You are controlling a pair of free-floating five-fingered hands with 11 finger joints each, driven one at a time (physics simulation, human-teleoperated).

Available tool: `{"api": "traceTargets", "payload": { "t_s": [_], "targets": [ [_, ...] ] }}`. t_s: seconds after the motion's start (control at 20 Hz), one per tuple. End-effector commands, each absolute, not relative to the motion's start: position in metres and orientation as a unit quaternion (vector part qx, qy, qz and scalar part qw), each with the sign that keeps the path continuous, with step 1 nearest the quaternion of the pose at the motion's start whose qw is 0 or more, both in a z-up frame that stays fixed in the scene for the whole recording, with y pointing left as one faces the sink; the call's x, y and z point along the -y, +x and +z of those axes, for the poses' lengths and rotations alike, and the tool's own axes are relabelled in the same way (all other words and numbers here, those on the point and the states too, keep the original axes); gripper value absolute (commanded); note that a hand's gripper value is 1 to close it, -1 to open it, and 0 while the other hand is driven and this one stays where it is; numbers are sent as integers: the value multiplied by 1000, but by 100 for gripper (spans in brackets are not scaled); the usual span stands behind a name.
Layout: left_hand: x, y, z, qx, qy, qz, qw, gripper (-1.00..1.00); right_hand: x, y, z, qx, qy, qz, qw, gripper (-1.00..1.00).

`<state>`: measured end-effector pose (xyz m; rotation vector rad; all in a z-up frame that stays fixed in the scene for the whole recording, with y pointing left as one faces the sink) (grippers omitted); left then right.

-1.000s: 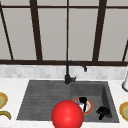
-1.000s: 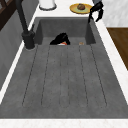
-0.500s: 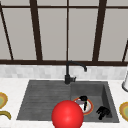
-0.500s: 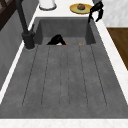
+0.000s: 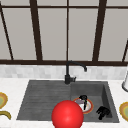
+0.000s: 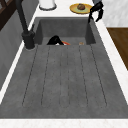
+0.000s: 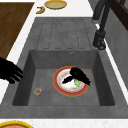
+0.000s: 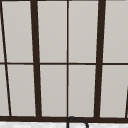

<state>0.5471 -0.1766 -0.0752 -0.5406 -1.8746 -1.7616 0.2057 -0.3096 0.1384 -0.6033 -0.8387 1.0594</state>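
A white plate with an orange-red rim (image 5: pixel 89 108) (image 7: pixel 60 86) lies on the floor of the sink basin (image 7: pixel 50 60). My left hand (image 5: pixel 83 97) (image 7: pixel 78 74) (image 6: pixel 55 40) is down in the basin and rests on the plate with its fingers spread out, beside a green scrap. My right hand (image 5: pixel 103 111) (image 6: pixel 96 10) (image 7: pixel 9 71) hovers at the basin's front right corner with relaxed fingers hanging down and nothing in them. In the front view, a red sphere (image 5: pixel 67 115) covers the sink's front edge.
A black faucet (image 5: pixel 68 73) stands behind the grey sink. A small round item (image 7: pixel 37 91) lies in the basin's corner. On the right counter are a yellow plate with food (image 6: pixel 80 7) and a white jar (image 6: pixel 47 3). Left counter: a plate (image 7: pixel 55 4) and a banana (image 7: pixel 39 10).
My left hand has shifted slightly over the plate inside the basin. The right hand has stayed where it was.
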Motion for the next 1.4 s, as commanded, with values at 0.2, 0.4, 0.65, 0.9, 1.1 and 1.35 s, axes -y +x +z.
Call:
{"api": "traceTargets", "payload": {
  "t_s": [0.2,0.4,0.65,0.9,1.1,1.35],
  "targets": [
    [162,555,-87,673,-222,-678,196,100,310,206,138,382,-275,483,739,0],
    [166,528,-84,715,-139,-673,130,100,310,206,138,382,-275,483,739,0],
    [168,511,-72,738,-86,-668,42,100,310,206,138,382,-275,483,739,0],
    [170,507,-47,729,-98,-675,47,100,310,206,138,382,-275,483,739,0],
    [172,507,-16,728,-114,-674,52,100,310,206,138,382,-275,483,739,0],
    [171,506,18,731,-115,-670,52,100,310,206,138,382,-275,483,739,0]
  ]
}}
